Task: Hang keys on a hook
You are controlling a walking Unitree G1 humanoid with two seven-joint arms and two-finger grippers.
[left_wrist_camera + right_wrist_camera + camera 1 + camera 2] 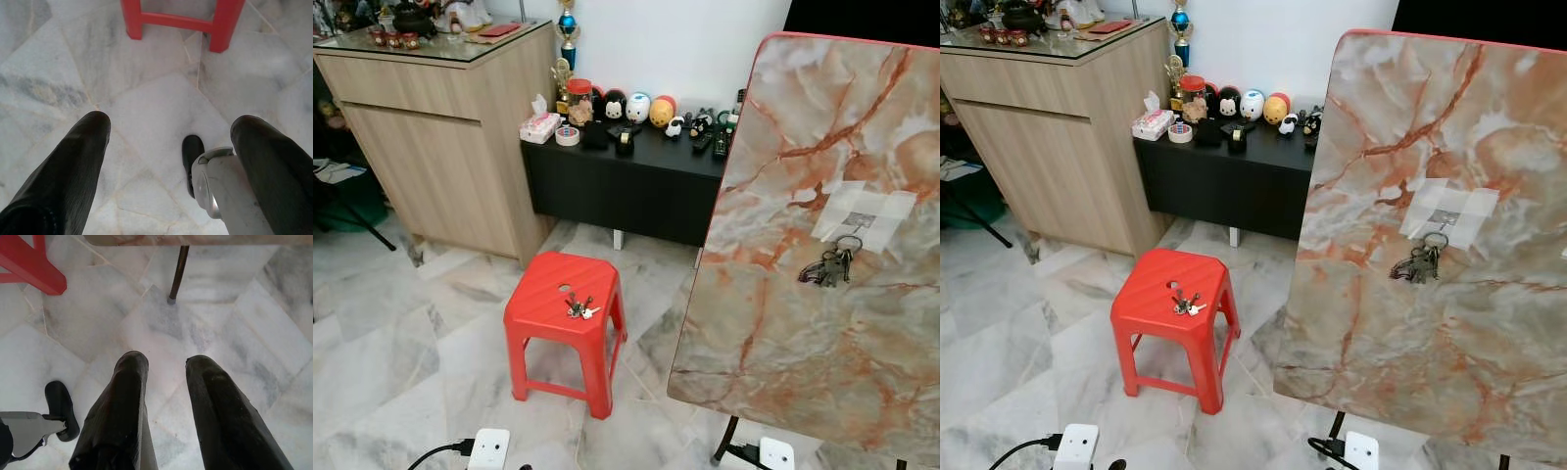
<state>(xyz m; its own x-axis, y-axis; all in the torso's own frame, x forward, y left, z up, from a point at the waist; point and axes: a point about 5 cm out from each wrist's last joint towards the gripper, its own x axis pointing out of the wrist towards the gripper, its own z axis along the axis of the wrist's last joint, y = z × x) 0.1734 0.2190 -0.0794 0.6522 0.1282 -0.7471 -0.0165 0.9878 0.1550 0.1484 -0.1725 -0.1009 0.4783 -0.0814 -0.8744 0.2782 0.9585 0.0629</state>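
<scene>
With both jaws open and empty, the small keys (pixel 578 308) may slip off the red stool (pixel 540 294) during pickup.

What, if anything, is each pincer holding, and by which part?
Nothing is held. The left pincer and right pincer hang open above the floor; the keys lie on the stool.

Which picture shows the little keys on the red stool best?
The left eye view: the keys lie in plain sight on top of the red stool. The right eye view shows them equally well. Both wrist views catch just the stool's legs.
</scene>
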